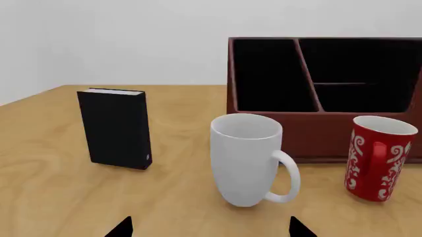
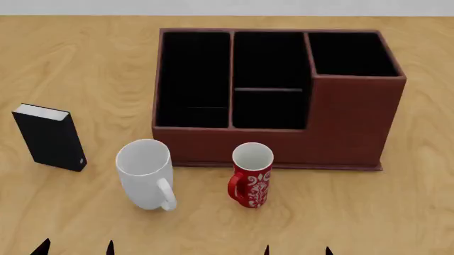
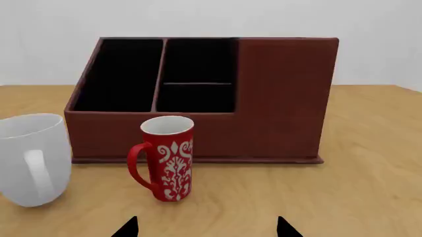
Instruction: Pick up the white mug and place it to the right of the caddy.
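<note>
Nearest the head camera, the left gripper (image 2: 76, 248) and right gripper (image 2: 297, 249) show only fingertips spread apart with nothing between them, short of every object. The white mug (image 2: 146, 173) stands upright in front of the caddy's (image 2: 349, 123) left part; rigid, glossy, probably slippery and breakable, so best grasped across body or rim, handle facing right and partly toward the robot. Left to right: black box (image 2: 50, 137), white mug, red mug (image 2: 250, 175) beside the carry path rightward, bare table (image 2: 418, 175) right of the caddy.
</note>
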### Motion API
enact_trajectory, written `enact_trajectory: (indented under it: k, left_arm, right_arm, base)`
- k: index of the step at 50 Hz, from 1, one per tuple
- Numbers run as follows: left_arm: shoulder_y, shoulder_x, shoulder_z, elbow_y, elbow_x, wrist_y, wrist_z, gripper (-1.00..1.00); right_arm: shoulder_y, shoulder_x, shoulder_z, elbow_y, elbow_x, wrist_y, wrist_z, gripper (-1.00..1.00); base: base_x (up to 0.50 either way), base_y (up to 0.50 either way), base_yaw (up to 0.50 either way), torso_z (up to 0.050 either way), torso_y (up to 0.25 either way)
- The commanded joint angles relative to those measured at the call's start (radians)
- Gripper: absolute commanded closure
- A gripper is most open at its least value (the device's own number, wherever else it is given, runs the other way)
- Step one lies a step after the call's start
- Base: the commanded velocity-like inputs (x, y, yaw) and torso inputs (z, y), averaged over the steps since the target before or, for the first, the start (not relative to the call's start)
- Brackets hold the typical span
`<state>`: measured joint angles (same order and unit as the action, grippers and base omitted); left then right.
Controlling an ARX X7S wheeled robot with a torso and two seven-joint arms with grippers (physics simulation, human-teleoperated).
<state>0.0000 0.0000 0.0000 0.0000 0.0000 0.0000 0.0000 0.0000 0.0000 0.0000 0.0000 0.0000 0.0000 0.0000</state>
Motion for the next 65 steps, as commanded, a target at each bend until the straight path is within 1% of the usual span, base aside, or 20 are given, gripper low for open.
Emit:
enact_trajectory:
  k: [1,6,7,12,14,19,20,25,28,37,39,43,44,46,48,54,57,60,65]
  left_arm:
    - [0.0,-0.01,0.011,0.0,-0.01,0.0,-0.011,-1.0]
    - [0.008,-0.03,0.032,0.052,-0.012,-0.017,-0.042,-1.0]
    - [0.01,-0.033,0.037,0.06,-0.008,-0.021,-0.049,-1.0]
    - [0.012,-0.043,0.05,0.125,0.014,-0.088,-0.097,-1.0]
    - [0.011,-0.047,0.047,0.174,-0.001,-0.14,-0.099,-1.0]
    - [0.002,-0.062,0.054,0.293,0.0,-0.258,-0.116,-1.0]
    - [-0.019,-0.07,0.046,0.419,0.011,-0.377,-0.126,-1.0]
    - [-0.051,-0.089,0.048,0.527,0.015,-0.486,-0.131,-1.0]
    - [-0.087,-0.101,0.035,0.599,0.004,-0.576,-0.128,-1.0]
    - [-0.181,-0.134,-0.015,0.755,-0.013,-0.751,-0.135,-1.0]
    - [-0.201,-0.146,-0.009,0.77,-0.004,-0.772,-0.138,-1.0]
    - [-0.271,-0.159,-0.021,0.817,-0.015,-0.867,-0.131,-1.0]
    - [-0.298,-0.15,-0.046,0.831,-0.047,-0.903,-0.112,-1.0]
    - [-0.338,-0.167,-0.039,0.854,-0.034,-0.946,-0.119,-1.0]
    - [-0.394,-0.163,-0.073,0.866,-0.068,-1.021,-0.097,-1.0]
    - [-0.451,-0.194,-0.063,0.888,-0.066,-1.118,-0.097,-1.0]
    - [-0.493,-0.207,-0.078,0.919,-0.076,-1.188,-0.087,-1.0]
    - [-0.535,-0.228,-0.068,0.95,-0.076,-1.249,-0.087,-1.0]
    - [-0.605,-0.24,-0.06,1.004,-0.086,-1.352,-0.085,-1.0]
  right_arm:
    - [0.0,0.009,-0.013,0.0,0.009,0.0,0.013,-1.0]
    - [-0.003,0.034,-0.042,-0.069,-0.007,0.04,0.042,-1.0]
    - [-0.001,0.039,-0.049,-0.089,-0.031,0.068,0.059,-1.0]
    - [0.013,0.059,-0.055,-0.212,-0.036,0.178,0.073,-1.0]
    - [0.022,0.065,-0.051,-0.27,-0.033,0.241,0.076,-1.0]
    - [0.041,0.083,-0.038,-0.385,-0.032,0.329,0.087,-1.0]
    - [0.087,0.1,-0.023,-0.493,-0.048,0.464,0.089,-1.0]
    - [0.144,0.118,-0.013,-0.589,-0.053,0.592,0.089,-1.0]
    - [0.184,0.131,-0.012,-0.638,-0.063,0.663,0.089,-1.0]
    - [0.306,0.171,-0.023,-0.763,-0.073,0.86,0.066,-1.0]
    - [0.33,0.179,-0.027,-0.777,-0.077,0.892,0.064,-1.0]
    - [0.404,0.21,-0.04,-0.8,-0.088,0.988,0.048,-1.0]
    - [0.424,0.214,-0.036,-0.807,-0.086,1.007,0.042,-1.0]
    - [0.46,0.227,-0.044,-0.813,-0.092,1.054,0.037,-1.0]
    - [0.51,0.247,-0.062,-0.833,-0.098,1.116,0.026,-1.0]
    - [0.646,0.285,-0.073,-0.859,-0.098,1.244,-0.005,-1.0]
    - [0.702,0.303,-0.09,-0.872,-0.1,1.299,-0.015,-1.0]
    - [0.749,0.311,-0.104,-0.881,-0.098,1.347,-0.024,-1.0]
    - [0.787,0.312,-0.109,-0.887,-0.094,1.369,-0.033,-1.0]
  base:
    - [0.0,0.0,0.0,0.0,0.0]
    - [0.0,0.0,0.0,0.0,0.0]
    - [0.0,0.0,0.0,0.0,0.0]
    - [0.0,0.0,0.0,0.0,0.0]
    - [0.0,0.0,0.0,0.0,0.0]
    - [0.0,0.0,0.0,0.0,0.0]
    - [0.0,0.0,0.0,0.0,0.0]
    - [0.0,0.0,0.0,0.0,0.0]
    - [0.0,0.0,0.0,0.0,0.0]
    - [0.0,0.0,0.0,0.0,0.0]
    - [0.0,0.0,0.0,0.0,0.0]
    - [0.0,0.0,0.0,0.0,0.0]
    - [0.0,0.0,0.0,0.0,0.0]
    - [0.0,0.0,0.0,0.0,0.0]
    - [0.0,0.0,0.0,0.0,0.0]
    - [0.0,0.0,0.0,0.0,0.0]
    - [0.0,0.0,0.0,0.0,0.0]
    - [0.0,0.0,0.0,0.0,0.0]
    - [0.0,0.0,0.0,0.0,0.0]
